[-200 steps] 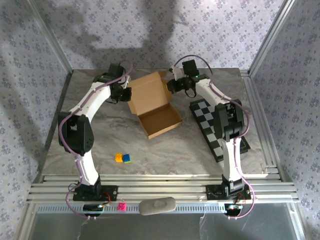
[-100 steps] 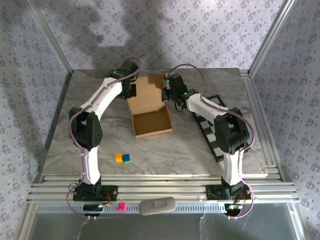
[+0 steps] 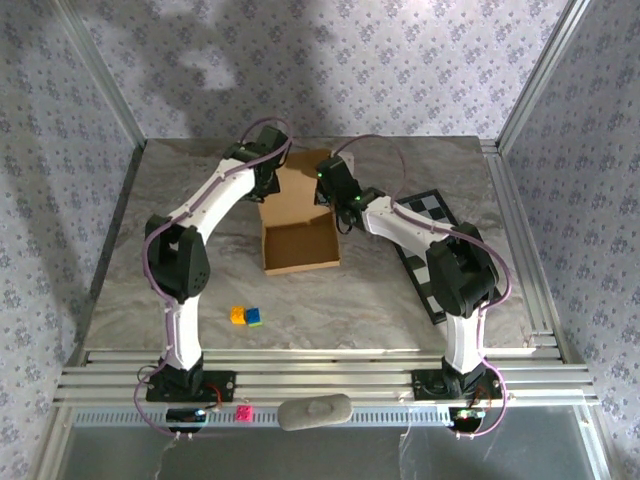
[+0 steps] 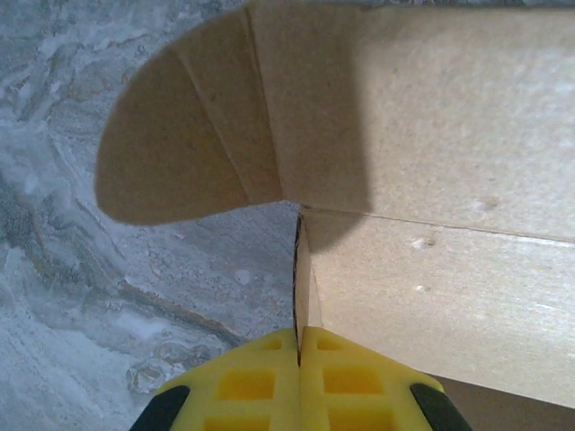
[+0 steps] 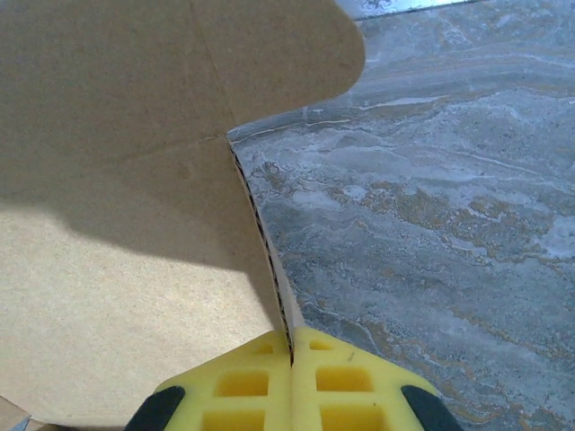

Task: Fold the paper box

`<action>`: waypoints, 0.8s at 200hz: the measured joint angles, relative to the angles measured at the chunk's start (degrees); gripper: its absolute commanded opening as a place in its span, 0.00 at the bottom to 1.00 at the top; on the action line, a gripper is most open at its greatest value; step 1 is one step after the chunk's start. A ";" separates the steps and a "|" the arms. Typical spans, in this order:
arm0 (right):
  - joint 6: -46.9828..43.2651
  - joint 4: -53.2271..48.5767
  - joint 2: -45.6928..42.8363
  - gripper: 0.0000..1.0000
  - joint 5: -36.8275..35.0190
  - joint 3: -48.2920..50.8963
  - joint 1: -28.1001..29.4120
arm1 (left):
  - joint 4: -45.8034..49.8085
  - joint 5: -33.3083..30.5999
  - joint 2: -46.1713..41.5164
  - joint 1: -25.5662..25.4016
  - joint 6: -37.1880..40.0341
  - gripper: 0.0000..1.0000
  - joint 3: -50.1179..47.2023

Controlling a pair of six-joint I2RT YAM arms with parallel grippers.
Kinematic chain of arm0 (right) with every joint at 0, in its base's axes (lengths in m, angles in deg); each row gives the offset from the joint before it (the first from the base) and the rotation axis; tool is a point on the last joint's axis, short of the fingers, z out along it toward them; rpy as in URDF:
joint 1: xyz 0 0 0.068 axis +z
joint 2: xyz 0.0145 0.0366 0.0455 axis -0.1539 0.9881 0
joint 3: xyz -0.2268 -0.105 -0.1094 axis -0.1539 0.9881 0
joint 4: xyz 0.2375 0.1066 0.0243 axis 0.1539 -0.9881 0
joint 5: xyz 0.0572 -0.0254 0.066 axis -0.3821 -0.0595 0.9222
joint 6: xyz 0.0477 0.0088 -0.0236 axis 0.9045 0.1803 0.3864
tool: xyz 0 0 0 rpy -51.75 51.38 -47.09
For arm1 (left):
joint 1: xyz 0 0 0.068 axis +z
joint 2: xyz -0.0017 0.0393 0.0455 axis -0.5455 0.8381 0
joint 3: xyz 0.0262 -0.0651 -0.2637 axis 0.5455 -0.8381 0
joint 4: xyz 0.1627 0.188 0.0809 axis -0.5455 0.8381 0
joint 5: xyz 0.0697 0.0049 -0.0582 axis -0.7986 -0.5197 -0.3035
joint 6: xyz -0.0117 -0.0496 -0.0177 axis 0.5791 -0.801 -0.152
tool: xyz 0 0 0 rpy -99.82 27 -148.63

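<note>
The paper box [image 3: 299, 246] is tan cardboard, lying mid-table with its shallow tray toward me and its lid [image 3: 298, 186] rising at the far side. My left gripper [image 3: 268, 183] is shut on the lid's left edge. In the left wrist view the yellow fingers [image 4: 252, 382] pinch the thin cardboard edge [image 4: 300, 269], with a rounded flap [image 4: 171, 153] beyond. My right gripper [image 3: 333, 193] is shut on the lid's right edge. In the right wrist view its fingers [image 5: 346, 382] clamp the corrugated edge [image 5: 269, 260] below a rounded flap [image 5: 278, 54].
A black-and-white checkerboard [image 3: 432, 255] lies to the right of the box, under the right arm. A yellow cube [image 3: 237, 315] and a blue-green cube [image 3: 254, 317] sit near the front left. Aluminium rails [image 3: 320, 365] run along the near edge of the table.
The right gripper moved inward. The box turned from a diagonal lie to square with the table and shifted slightly left. The left gripper closed fully on the edge.
</note>
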 measured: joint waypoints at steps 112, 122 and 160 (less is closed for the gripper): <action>8.41 -12.52 -6.45 0.43 19.26 -2.67 -7.74 | -18.95 -9.81 -11.41 -5.40 10.84 0.00 -21.03; 7.93 -13.25 -7.93 0.48 20.70 -3.15 -8.04 | -20.61 -10.16 -12.15 -5.40 11.91 0.00 -22.43; 8.50 -16.85 -12.07 0.63 24.52 -6.27 -10.58 | -24.11 -11.28 -13.44 -5.44 14.84 0.00 -24.52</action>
